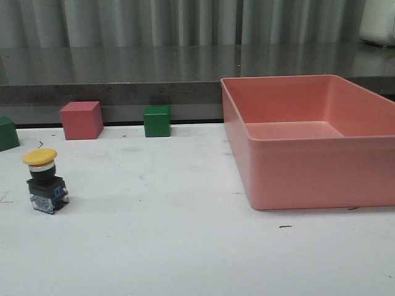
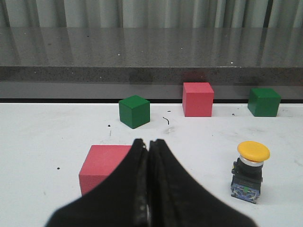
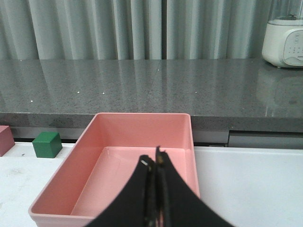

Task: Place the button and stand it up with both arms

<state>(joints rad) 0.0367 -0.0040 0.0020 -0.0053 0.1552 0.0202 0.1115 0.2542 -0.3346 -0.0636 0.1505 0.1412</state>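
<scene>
The button (image 1: pixel 45 180) stands upright on the white table at the left, yellow cap on top, dark base down. The left wrist view shows the button (image 2: pixel 249 171) too, apart from my left gripper (image 2: pixel 148 143), which is shut with nothing between its fingers. A red cube (image 2: pixel 102 166) lies just beyond that gripper's tips, partly hidden by them. My right gripper (image 3: pixel 154 158) is shut and empty, held level short of the near end of the pink bin (image 3: pixel 118 123). Neither arm appears in the front view.
The pink bin (image 1: pixel 308 179) fills the right side of the table. A red cube (image 1: pixel 81 119) and a green cube (image 1: pixel 157 121) sit at the table's back edge, another green cube (image 1: pixel 7 133) at far left. A grey counter runs behind, with a white appliance (image 3: pixel 285 41) on it.
</scene>
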